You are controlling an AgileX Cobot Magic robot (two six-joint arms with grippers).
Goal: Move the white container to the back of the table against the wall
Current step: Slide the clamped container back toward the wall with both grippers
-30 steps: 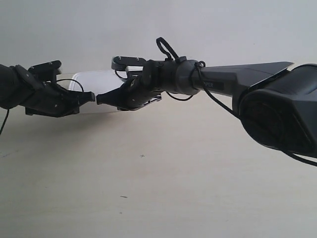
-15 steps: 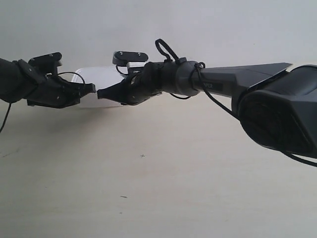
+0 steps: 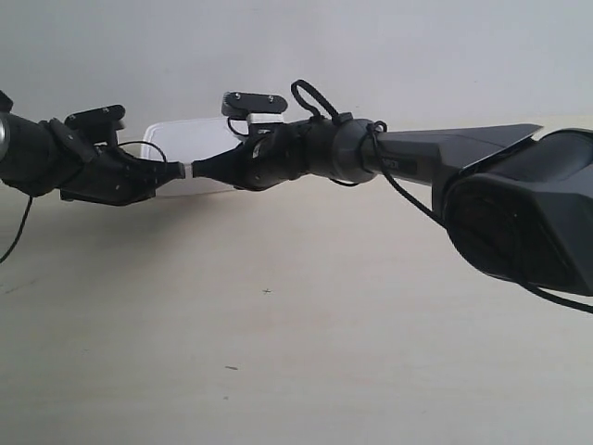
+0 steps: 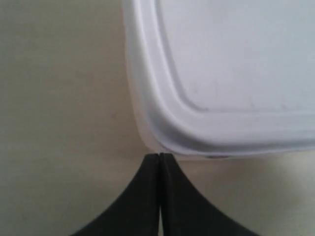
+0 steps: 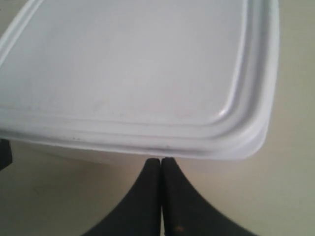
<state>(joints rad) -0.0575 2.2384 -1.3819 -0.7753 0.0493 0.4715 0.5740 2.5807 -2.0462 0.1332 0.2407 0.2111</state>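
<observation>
I find the container (image 3: 190,144) at the table's (image 3: 296,352) far edge, close to the wall (image 3: 371,56); whether they touch, I cannot tell. Both arms stretch low across its front, partly hiding it. Left gripper (image 4: 160,157) and right gripper (image 5: 161,161) each have their fingers pressed together, the tips against its rim.

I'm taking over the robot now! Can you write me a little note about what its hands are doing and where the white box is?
Left gripper: shut, holding nothing, tips at a corner of the white container.
Right gripper: shut, holding nothing, tips at the container's side near another corner.
Container: flat on the table, far back near the wall.
Done: it is about at the back.
Left: I cannot tell if it touches the wall. Probably nudge gently until it does, then draw both arms away.
</observation>
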